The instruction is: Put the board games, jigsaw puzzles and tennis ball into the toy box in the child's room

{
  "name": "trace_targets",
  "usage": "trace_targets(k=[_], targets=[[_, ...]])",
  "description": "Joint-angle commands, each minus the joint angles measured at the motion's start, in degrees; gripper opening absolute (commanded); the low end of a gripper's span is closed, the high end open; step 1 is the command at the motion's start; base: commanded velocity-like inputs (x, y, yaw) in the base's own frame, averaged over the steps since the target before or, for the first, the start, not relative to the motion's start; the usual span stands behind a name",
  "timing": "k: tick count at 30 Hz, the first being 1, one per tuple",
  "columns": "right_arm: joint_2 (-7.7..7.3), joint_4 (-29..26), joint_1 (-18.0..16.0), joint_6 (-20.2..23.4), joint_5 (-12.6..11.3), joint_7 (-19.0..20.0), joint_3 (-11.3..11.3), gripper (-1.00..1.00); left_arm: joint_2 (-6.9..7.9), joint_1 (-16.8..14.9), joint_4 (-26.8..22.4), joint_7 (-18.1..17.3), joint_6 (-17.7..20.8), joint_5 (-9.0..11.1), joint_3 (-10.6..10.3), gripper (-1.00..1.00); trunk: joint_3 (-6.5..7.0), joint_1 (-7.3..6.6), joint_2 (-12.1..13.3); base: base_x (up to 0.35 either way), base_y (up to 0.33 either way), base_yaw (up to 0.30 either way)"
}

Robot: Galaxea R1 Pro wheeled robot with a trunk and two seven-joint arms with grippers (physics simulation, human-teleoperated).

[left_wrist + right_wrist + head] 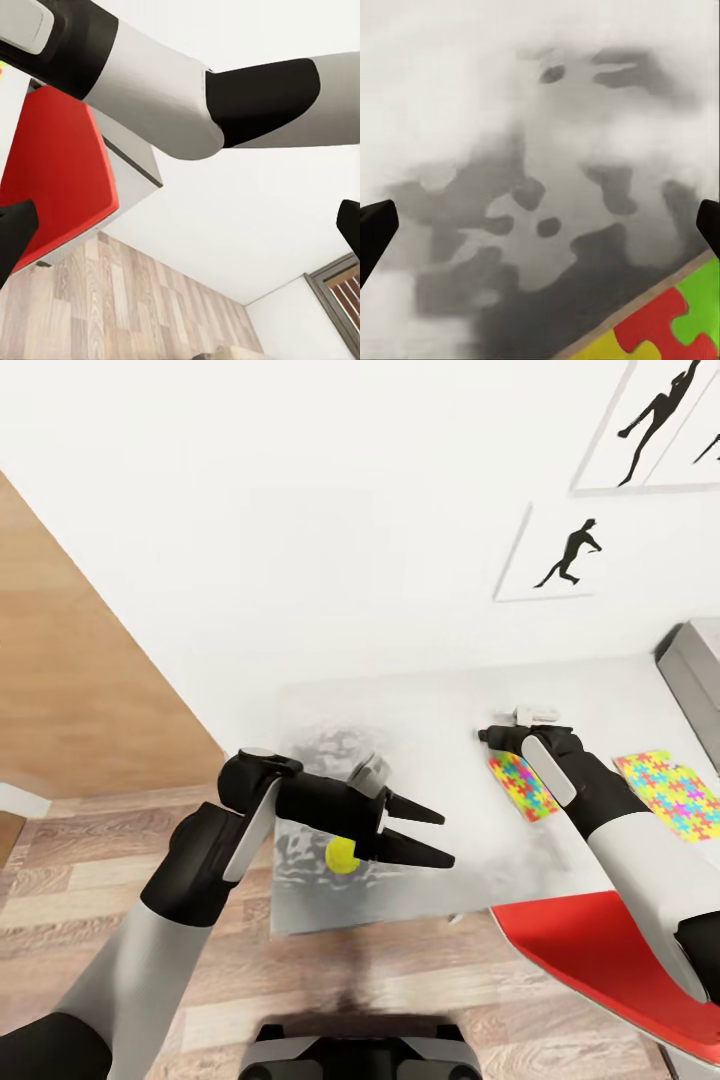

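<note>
Head view, from the left: wood-look floor (90,870) and a tan wall panel (60,680) border the near-left end of the table (420,710), whose pale top carries grey marbled blotches. The left gripper (440,837) hangs over that end, pointing right, its two black fingers spread apart and holding nothing. The tennis ball (343,855) lies on the tabletop just beneath and behind those fingers, partly hidden by the gripper body. Further right, the right gripper (500,733) reaches over the middle of the table; from the head view its fingers are mostly hidden, yet the right wrist view shows the fingertips (375,229) at opposite edges, wide apart, with only marbled tabletop between them. One jigsaw puzzle (522,785) lies flat just beside that wrist, partly covered by the forearm; its corner (660,322) shows in the right wrist view. A second jigsaw puzzle (668,793) lies flat further right, apart from the first. A red chair seat (600,950) sits near the table's near edge. At the far right edge, a grey sloping side of the toy box (695,660) rests on the table. Silhouette pictures (560,550) hang on the white wall beyond.
</note>
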Motion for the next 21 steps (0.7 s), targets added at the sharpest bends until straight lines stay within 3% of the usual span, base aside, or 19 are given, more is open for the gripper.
trace_targets(k=[1,9,21], targets=[[-0.09,-0.09,-0.06,0.10,-0.61,-0.55,0.31,1.00,-0.01,-0.05,0.04,-0.06,0.46,0.11,0.00,1.00,-0.08,0.00,-0.10,-0.218,0.005,0.000],[-0.09,-0.09,-0.06,0.13,-0.65,-0.55,0.31,1.00,-0.01,-0.03,0.08,-0.06,0.46,0.05,0.05,1.00,-0.08,0.00,-0.10,-0.156,0.026,0.000],[0.01,-0.24,-0.06,0.06,-0.69,-0.60,0.31,1.00,-0.01,-0.03,0.08,-0.06,0.46,-0.03,0.74,1.00,0.26,0.00,-0.10,-0.059,0.004,0.000]])
